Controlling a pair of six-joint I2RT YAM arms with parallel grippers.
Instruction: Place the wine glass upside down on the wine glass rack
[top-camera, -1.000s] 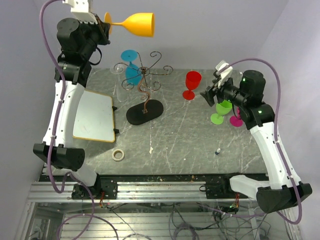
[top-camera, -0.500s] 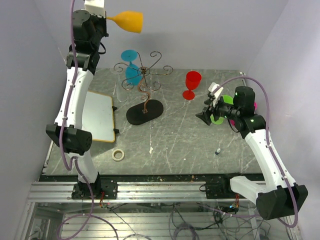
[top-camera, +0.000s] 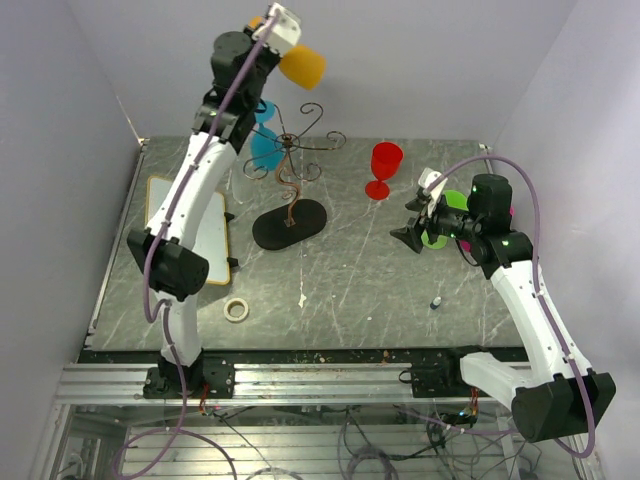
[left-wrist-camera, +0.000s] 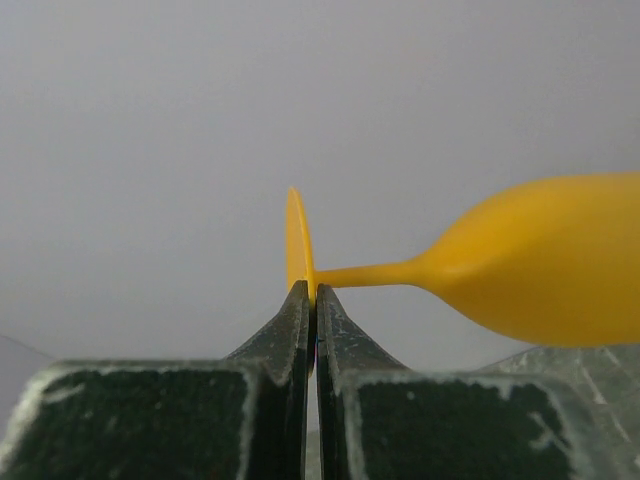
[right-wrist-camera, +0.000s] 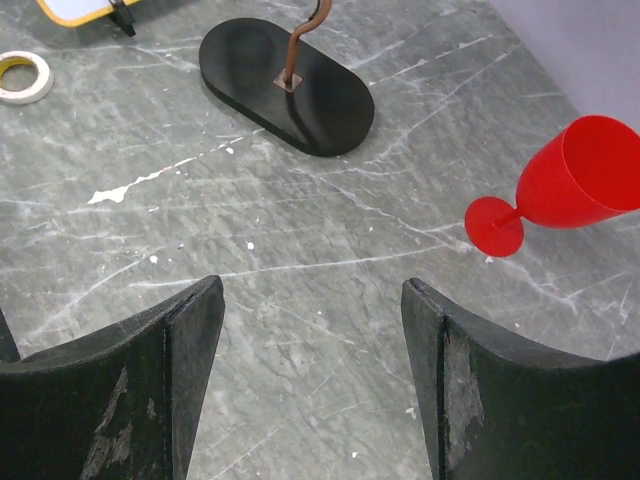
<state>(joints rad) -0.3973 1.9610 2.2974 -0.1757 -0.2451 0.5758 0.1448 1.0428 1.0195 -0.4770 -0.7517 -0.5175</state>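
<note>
My left gripper (top-camera: 262, 24) is shut on the foot of the orange wine glass (top-camera: 302, 65), held high above the back of the table. In the left wrist view my left gripper (left-wrist-camera: 311, 291) pinches the foot's thin edge, and the orange glass (left-wrist-camera: 540, 265) lies sideways, bowl to the right. The wine glass rack (top-camera: 288, 150) stands below it on its black oval base (top-camera: 289, 223), also seen in the right wrist view (right-wrist-camera: 290, 85). A blue glass (top-camera: 266, 148) hangs on the rack's left side. My right gripper (top-camera: 412, 222) is open and empty above the table.
A red glass stands right of the rack (top-camera: 384, 168), also in the right wrist view (right-wrist-camera: 565, 190). A green glass (top-camera: 440, 228) and a pink one sit by my right arm. A white board (top-camera: 160, 205) lies at the left, a tape roll (top-camera: 236, 310) near the front.
My left arm has swung right with the orange glass, from the far left to above the rack. My right gripper lowered near the green glass, then held still.
</note>
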